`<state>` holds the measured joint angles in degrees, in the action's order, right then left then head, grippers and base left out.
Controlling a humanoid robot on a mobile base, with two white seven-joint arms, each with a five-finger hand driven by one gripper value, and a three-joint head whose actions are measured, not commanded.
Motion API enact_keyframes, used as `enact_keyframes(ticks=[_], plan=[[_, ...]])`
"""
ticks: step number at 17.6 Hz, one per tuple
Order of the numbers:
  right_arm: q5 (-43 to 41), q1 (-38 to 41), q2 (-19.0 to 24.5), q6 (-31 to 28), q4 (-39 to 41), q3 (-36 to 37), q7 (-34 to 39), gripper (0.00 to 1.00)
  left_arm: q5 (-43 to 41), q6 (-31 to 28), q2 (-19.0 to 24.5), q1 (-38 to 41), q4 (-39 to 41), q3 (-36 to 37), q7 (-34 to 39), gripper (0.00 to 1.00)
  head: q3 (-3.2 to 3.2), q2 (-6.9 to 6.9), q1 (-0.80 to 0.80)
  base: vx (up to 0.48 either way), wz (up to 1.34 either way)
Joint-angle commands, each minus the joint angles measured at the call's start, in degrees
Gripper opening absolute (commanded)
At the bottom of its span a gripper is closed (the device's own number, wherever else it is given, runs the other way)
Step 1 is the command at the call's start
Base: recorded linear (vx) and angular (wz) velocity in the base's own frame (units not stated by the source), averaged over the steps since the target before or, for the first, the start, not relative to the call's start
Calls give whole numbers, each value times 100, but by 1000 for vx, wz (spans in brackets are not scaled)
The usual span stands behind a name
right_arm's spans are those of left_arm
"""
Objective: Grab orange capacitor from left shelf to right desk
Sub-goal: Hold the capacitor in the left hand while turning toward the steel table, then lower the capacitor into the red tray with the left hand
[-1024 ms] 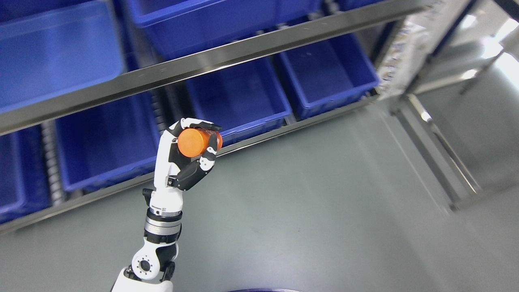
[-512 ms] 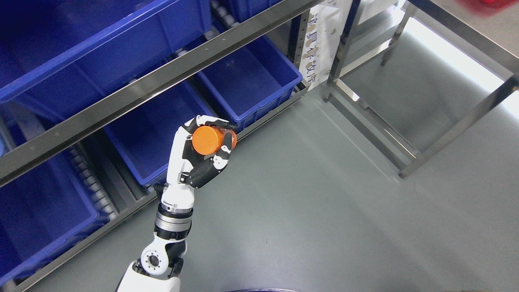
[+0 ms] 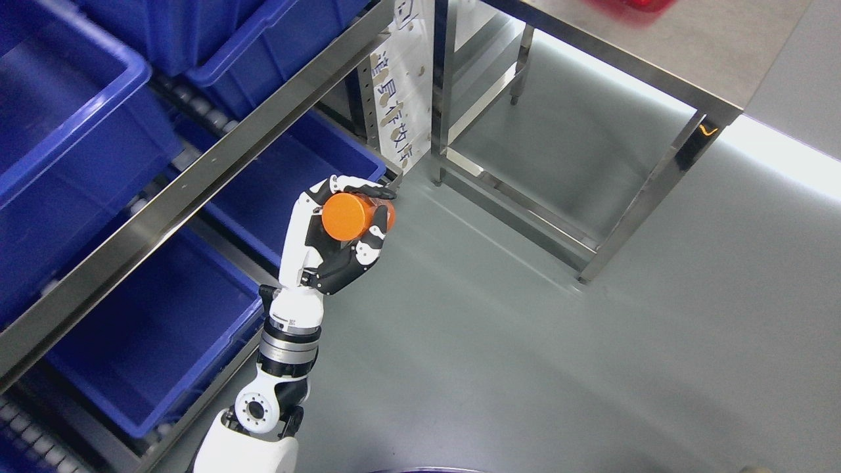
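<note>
Left arm (image 3: pixel 276 381) comes up from bottom edge left of centre, forearm near vertical, wrist straight, left hand (image 3: pixel 332 240) raised palm-right with fingers (image 3: pixel 368 192) and thumb curled closed around orange capacitor (image 3: pixel 351 215).

The far end of the orange capacitor (image 3: pixel 347 216) is hidden inside the left hand (image 3: pixel 335 240), and part of its side is covered by the fingers (image 3: pixel 368 192). The desk (image 3: pixel 663 46) is cut off by the top edge — a red object (image 3: pixel 624 8) on it is blurred and cropped, so it cannot be identified. The print on the white sign (image 3: pixel 394 112) is smeared but can still partly be read. The blue bins (image 3: pixel 72 151) are cropped at the left edge.
</note>
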<state>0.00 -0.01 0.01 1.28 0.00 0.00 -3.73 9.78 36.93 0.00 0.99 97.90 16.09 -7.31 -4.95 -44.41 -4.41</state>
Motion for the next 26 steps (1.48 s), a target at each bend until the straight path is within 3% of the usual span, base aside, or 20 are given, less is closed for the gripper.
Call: enact_keyframes(ticks=[1, 8, 13, 17, 22, 26], plan=[[35, 133, -101, 4, 100, 62, 4, 100, 7, -36, 100, -168, -16, 88, 1, 2, 0, 0, 0, 387, -377], [35, 124, -101, 4, 100, 62, 4, 100, 7, -475, 100, -704, -16, 237, 1, 2, 0, 0, 0, 422, -424], [35, 133, -101, 4, 100, 62, 4, 100, 42, -853, 100, -1065, -16, 737, 1, 2, 0, 0, 0, 452, -409], [35, 133, -101, 4, 100, 62, 4, 100, 296, -1651, 100, -1530, -77, 931, 45, 3, 0, 0, 0, 425, -261], [35, 133, -101, 4, 100, 62, 4, 100, 288, -2750, 100, -2329, -928, 887, 19, 3, 0, 0, 0, 363, -99], [35, 124, -101, 4, 100, 62, 4, 100, 288, -3129, 100, -2963, -1650, 1089, 1, 4, 0, 0, 0, 205, 20]])
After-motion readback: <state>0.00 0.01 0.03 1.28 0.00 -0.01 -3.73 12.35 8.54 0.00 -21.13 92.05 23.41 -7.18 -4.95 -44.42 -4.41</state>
